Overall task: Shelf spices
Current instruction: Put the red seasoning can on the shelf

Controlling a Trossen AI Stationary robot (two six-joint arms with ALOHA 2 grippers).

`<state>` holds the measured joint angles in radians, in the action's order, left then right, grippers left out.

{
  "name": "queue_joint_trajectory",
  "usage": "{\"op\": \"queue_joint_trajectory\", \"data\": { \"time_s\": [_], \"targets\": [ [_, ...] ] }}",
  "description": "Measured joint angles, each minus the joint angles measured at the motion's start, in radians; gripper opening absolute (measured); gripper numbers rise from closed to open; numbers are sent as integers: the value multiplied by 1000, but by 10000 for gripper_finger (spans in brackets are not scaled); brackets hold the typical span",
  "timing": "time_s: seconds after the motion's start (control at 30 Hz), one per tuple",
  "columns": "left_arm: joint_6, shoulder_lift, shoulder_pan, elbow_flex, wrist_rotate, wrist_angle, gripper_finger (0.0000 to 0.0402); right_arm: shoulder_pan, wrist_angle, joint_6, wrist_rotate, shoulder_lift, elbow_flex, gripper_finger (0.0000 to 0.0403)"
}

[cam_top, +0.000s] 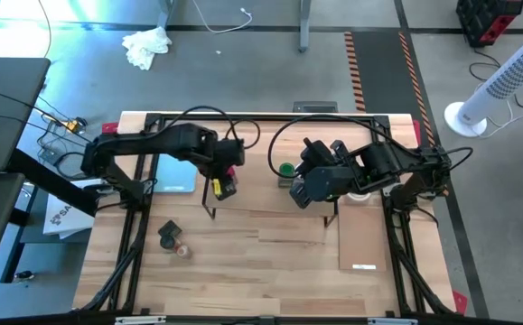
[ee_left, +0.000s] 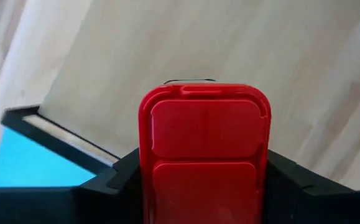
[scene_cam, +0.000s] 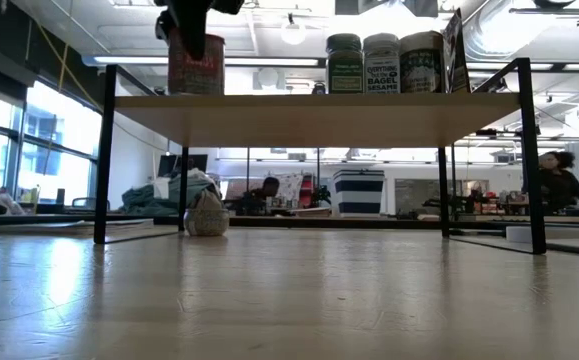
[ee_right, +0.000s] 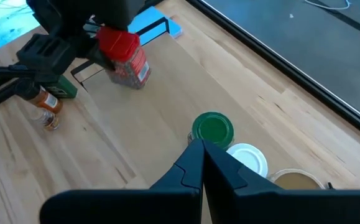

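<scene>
The shelf (scene_cam: 299,108) has a pale plank top on black wire end frames. At its left part my left gripper (cam_top: 228,173) is shut on a red-lidded spice jar (ee_right: 125,57). The jar's base is level with the plank in the low view; I cannot tell whether it rests there. Green-topped (ee_right: 212,127), white-topped (ee_right: 249,158) and tan-topped (ee_right: 295,180) jars stand in a row on the plank's right part. My right gripper (ee_right: 199,149) hovers shut just short of the green-topped one. Two more jars (cam_top: 175,240) lie on the table at the left. My left gripper pinches the jar's red lid (ee_left: 204,149) between its two fingers (ee_left: 114,180), one on each side of the lid. The fingers come from above and point down. The jar hangs upright below them, its labelled body (scene_cam: 196,65) at the plank's top.
A light-blue pad (cam_top: 175,173) lies beside the shelf's left end. A thin flat pale board (cam_top: 362,236) lies on the table at the right, near the right arm. One jar (scene_cam: 207,215) shows on the table under the shelf. The plank's middle stretch is bare.
</scene>
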<state>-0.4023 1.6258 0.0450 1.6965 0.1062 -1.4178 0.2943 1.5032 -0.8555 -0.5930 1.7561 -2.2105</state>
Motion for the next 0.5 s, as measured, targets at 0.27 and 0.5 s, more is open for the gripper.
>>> {"op": "queue_joint_trajectory", "data": {
  "time_s": [0.27,0.5],
  "targets": [
    [41,-4,-14,0,125,1,295,0,0,0,0,0,0,0],
    [56,-5,-12,24,55,2,307,0,0,0,0,0,0,0]
  ]
}}
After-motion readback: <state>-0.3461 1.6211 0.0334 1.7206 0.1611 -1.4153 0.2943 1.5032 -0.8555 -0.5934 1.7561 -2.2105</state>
